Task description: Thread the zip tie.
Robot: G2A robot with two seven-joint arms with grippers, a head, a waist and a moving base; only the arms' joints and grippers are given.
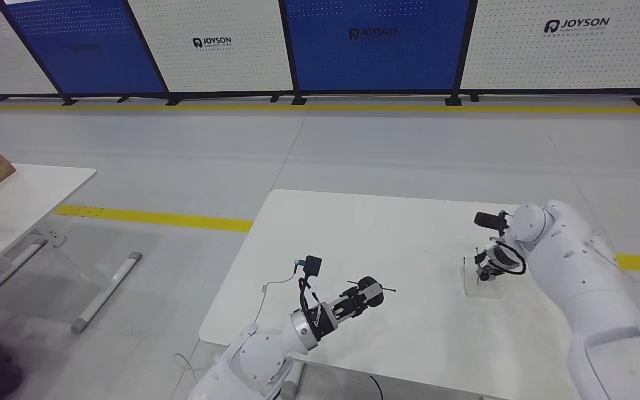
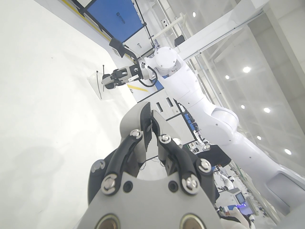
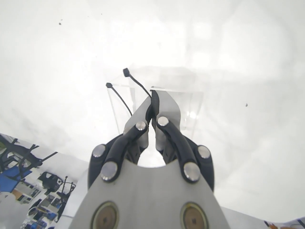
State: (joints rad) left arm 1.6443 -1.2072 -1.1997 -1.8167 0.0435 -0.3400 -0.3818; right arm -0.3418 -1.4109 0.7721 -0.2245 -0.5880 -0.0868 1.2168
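R fingers pinch zip tie, tail hidden; clear stand faint.

The table is plain white. The right zip tie, the spare zip tie and the left zip tie are all black. The stand is clear and colourless. The left gripper and the right gripper each have silver-grey metal, black links and black ribbed pads. The right arm and the left arm are glossy white. The floor is pale grey, crossed by a yellow stripe. Blue panels alternate with white panels, with a fine dot grid and black frames.
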